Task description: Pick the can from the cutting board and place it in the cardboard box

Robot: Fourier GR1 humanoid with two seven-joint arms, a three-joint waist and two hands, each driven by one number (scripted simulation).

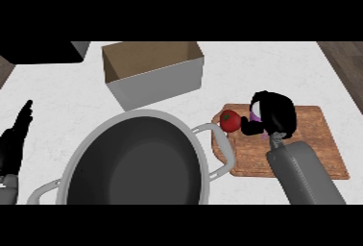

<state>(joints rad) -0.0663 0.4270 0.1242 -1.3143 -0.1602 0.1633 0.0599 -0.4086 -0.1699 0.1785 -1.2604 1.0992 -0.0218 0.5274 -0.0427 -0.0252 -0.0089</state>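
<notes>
The can [254, 115] is seen only as a small purple sliver at the far left part of the cutting board [312, 144], most of it being hidden by the right hand [275, 113], whose fingers and thumb are curled round it from above. Whether it is lifted off the board cannot be told. It is judged to be light, stiff and smooth-walled, so it is best taken across its sides, where a slip is least likely. A red tomato [229, 120] lies just beside it to the left, near enough to be knocked. Farther left, a large dark pot [135, 163] stands on the tabletop [269, 67], its handle reaching the board's edge. The open cardboard box [152, 86] is set beyond the pot, far and left. The left hand [13, 144] is rested at the left edge, fingers straight.
</notes>
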